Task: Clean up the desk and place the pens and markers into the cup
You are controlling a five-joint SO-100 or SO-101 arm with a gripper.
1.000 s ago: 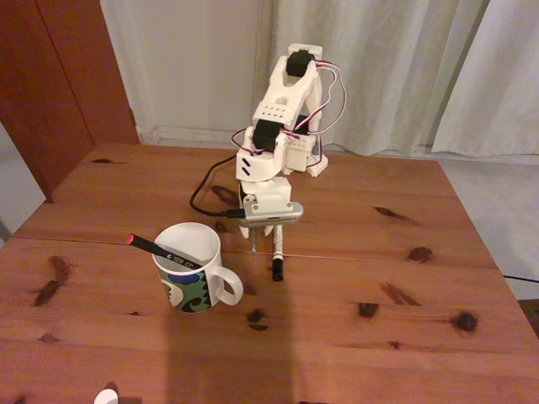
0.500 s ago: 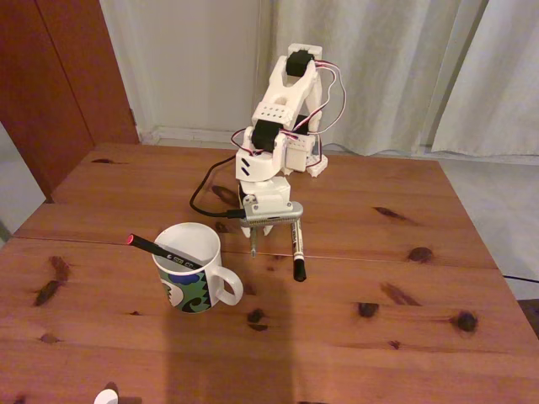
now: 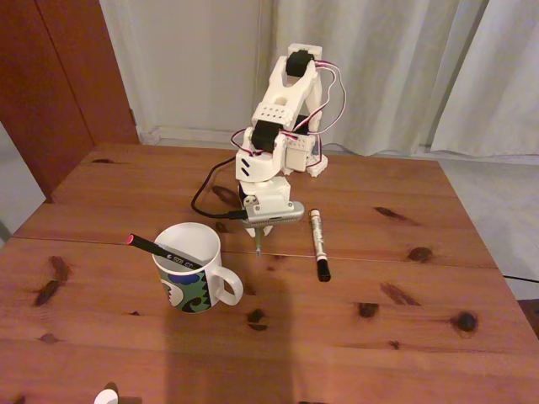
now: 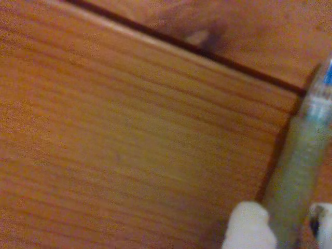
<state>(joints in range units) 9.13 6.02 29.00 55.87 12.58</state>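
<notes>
Pine desk (image 3: 126, 337), curtains behind. Black pen (image 3: 156, 248) already stands in the mug (image 3: 192, 278). Gripper (image 3: 258, 244), jaws pinching the teal-green pen (image 4: 298, 171), hangs beside the mug. White marker (image 3: 318, 244) lies on the desk, left to collect. Roughly one third done.

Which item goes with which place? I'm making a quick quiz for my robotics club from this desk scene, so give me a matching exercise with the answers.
Things:
1. black pen with red tip
2. white marker with black cap
3. teal-green pen
4. mug

Places or states:
A. held between the fingers of the gripper, pointing down at the desk
B. lying flat on the wood, right of the arm in the fixed view
C. standing upright on the tabletop, handle to the right in the fixed view
D. leaning inside the cup, tip sticking out over the rim

Pairs: 1-D, 2-B, 3-A, 4-C
</notes>
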